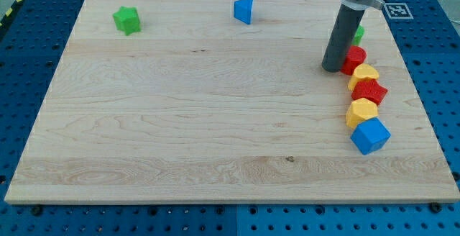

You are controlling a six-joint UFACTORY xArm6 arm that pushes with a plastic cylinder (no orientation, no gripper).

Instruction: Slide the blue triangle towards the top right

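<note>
The blue triangle (244,10) lies near the view's top edge, a little right of the middle. My tip (332,69) rests on the board at the view's right, well to the right of and below the blue triangle. It touches or nearly touches the left side of a red block (353,60). A green block (358,33) is partly hidden behind the rod.
A column of blocks runs down the view's right: a yellow block (364,76), a red star-like block (370,91), a yellow block (361,111) and a blue cube (370,135). A green star-like block (126,20) sits at the top left. The wooden board (180,121) ends close above the triangle.
</note>
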